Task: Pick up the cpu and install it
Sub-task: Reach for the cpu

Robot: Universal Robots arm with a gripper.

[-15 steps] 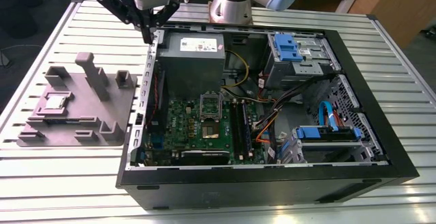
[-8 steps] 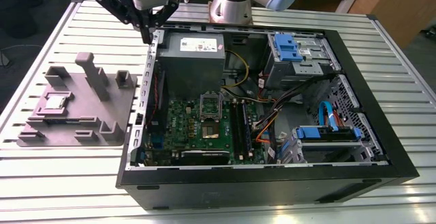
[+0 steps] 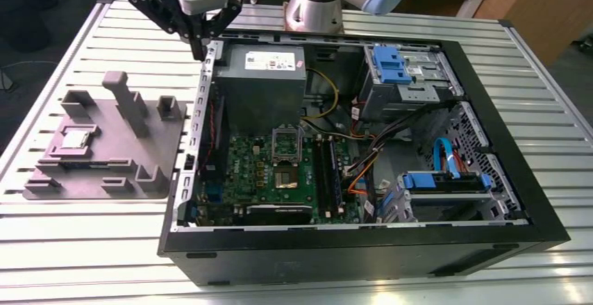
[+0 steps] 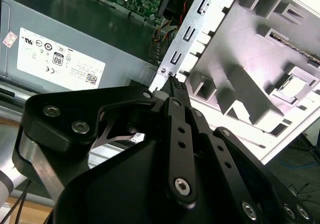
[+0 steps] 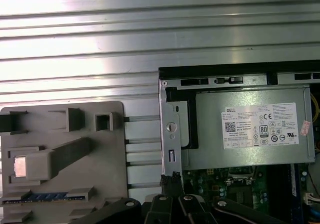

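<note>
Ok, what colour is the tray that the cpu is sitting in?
Plain grey all over; the tray shows best in the exterior view.

A white label (image 3: 271,60) lies on top of the grey power-supply box (image 3: 262,96). In both wrist views it shows rows of small black print, a square code and a line of round and boxed marks. A small pink sticker (image 5: 305,129) with fine print sits just beside the label.

Arm (image 3: 313,6) was silver-grey tubing with a pale blue joint cap, gripper (image 4: 175,86) was matte black linked bars, silver hex screws at the pivots, light grey wrist housing
</note>
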